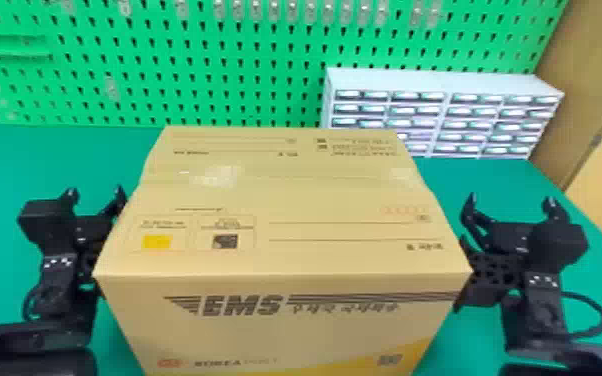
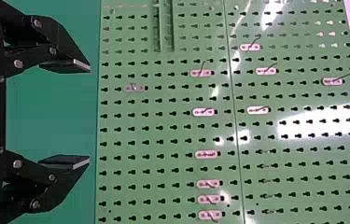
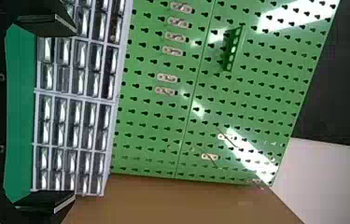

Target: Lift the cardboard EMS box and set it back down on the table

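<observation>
Head view: cardboard box (image 1: pixel 285 200) was between left gripper (image 1: pixel 95 190) and right gripper (image 1: pixel 511 198), on or above green table (image 1: pixel 25 165) (couldn't tell which); both grippers stood wide open, holding nothing

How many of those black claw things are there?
2: the left gripper, open beside the left side of the cardboard EMS box, and the right gripper, open beside its right side.

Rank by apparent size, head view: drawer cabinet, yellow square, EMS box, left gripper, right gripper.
1. EMS box
2. Drawer cabinet
3. Left gripper, right gripper: too alike to rank
4. Yellow square
</observation>
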Tool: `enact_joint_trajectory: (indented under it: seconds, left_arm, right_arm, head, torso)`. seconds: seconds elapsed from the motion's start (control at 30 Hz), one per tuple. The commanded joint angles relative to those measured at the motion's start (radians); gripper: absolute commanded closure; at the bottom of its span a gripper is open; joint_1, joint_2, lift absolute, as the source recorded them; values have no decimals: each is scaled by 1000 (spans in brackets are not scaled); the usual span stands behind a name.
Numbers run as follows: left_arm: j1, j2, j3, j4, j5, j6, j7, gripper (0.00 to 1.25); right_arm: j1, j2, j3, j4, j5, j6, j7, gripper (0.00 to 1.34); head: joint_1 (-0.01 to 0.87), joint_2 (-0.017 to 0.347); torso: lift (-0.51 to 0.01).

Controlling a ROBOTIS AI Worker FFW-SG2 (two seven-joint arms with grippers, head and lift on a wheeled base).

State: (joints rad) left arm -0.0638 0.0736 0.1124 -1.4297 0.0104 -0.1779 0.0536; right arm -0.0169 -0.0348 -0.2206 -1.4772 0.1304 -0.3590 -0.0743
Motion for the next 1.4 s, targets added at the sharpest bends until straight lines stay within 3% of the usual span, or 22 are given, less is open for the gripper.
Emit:
enact_joint_trajectory:
  seconds: [0.0, 0.1, 0.6, 1.37]
  left_arm:
    - [-1, 0, 1, 0, -1, 0, 0, 545]
    - [-2, 0, 0, 0, -1, 0, 0, 545]
    - [-2, 0, 4, 0, 2, 6, -8, 545]
    - [-22, 0, -83, 0, 19, 44, -38, 545]
  right_arm:
    - [0, -10, 13, 0, -3, -5, -1, 78]
    - [-1, 3, -3, 2, 26, -6, 1, 76]
    - [0, 6, -19, 15, 8, -35, -1, 78]
    - [-75, 6, 84, 92, -2, -86, -4, 78]
  head:
    - [678, -14]
    - [678, -14]
    - [678, -14]
    - [678, -14]
  torso:
    - [-92]
    - [-92]
    - [-92]
    - [-92]
